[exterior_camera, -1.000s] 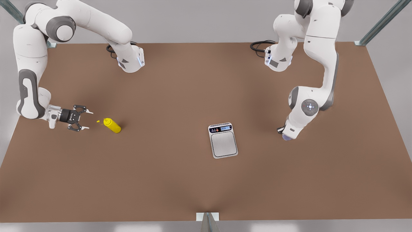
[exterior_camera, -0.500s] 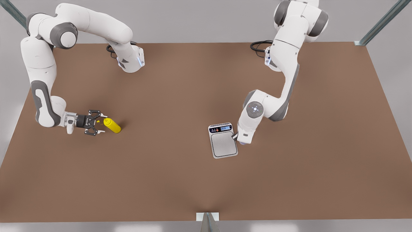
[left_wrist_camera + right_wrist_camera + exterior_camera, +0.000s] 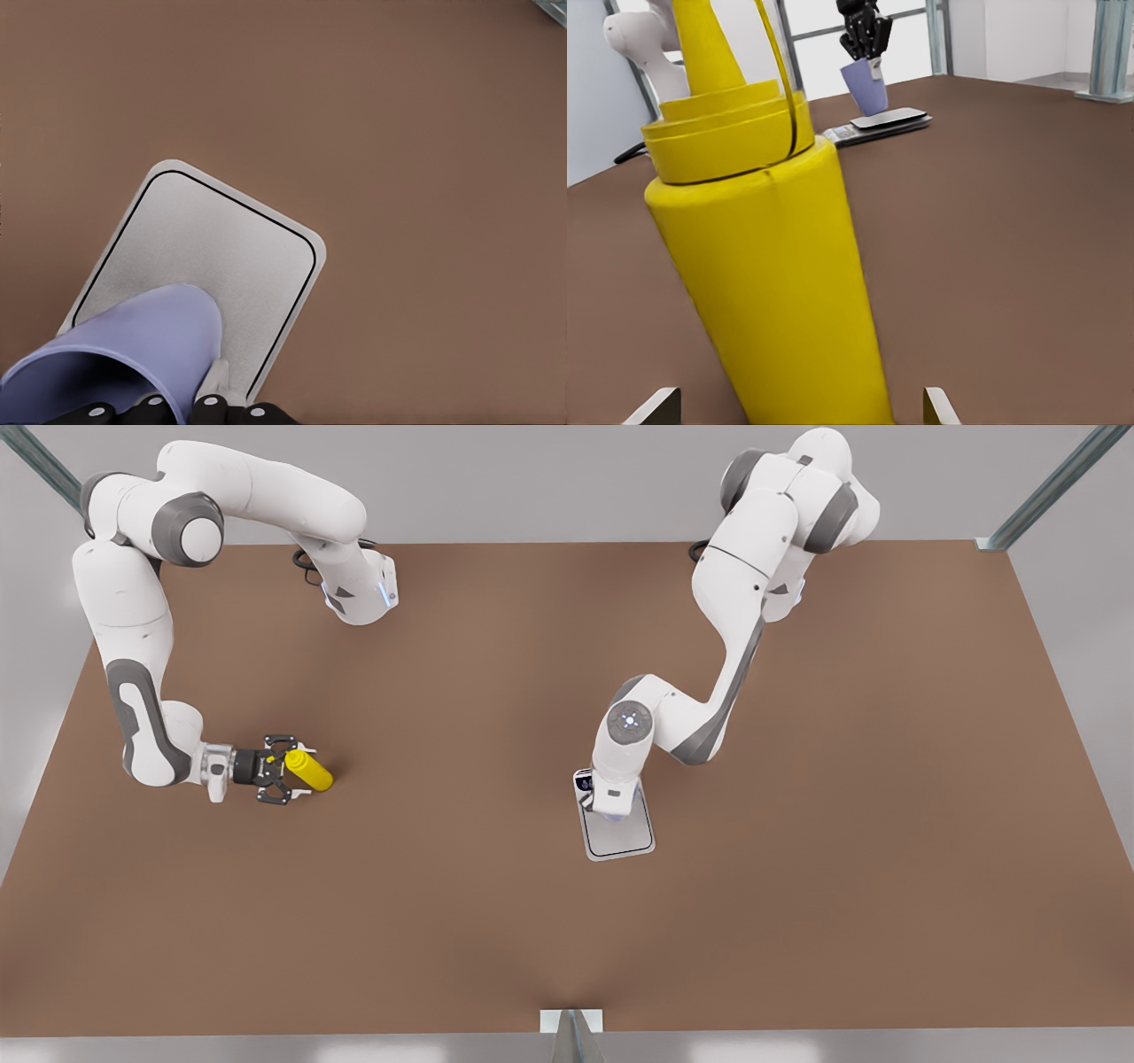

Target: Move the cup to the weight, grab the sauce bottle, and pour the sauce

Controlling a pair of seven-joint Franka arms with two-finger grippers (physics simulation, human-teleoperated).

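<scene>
The pale lavender cup (image 3: 124,350) hangs just above the weight's (image 3: 213,257) silver plate, gripped by its rim in my left gripper (image 3: 155,403). In the front view that gripper (image 3: 613,808) covers the display end of the weight (image 3: 623,837). The yellow sauce bottle (image 3: 312,771) stands on the table at the front view's left. My right gripper (image 3: 299,772) is open, with one finger on either side of the bottle's body. From the right wrist the bottle (image 3: 775,274) runs between both fingertips (image 3: 656,409), and the cup (image 3: 864,86) shows far off over the weight (image 3: 886,119).
The brown table (image 3: 496,939) stretches wide around both arms. Black cables (image 3: 306,562) lie by the arm base at the back. Metal frame posts (image 3: 1045,491) stand at the table's corners.
My left arm swung the cup from the front view's right across to above the weight. My right gripper slid forward from short of the sauce bottle until its fingers flank the body.
</scene>
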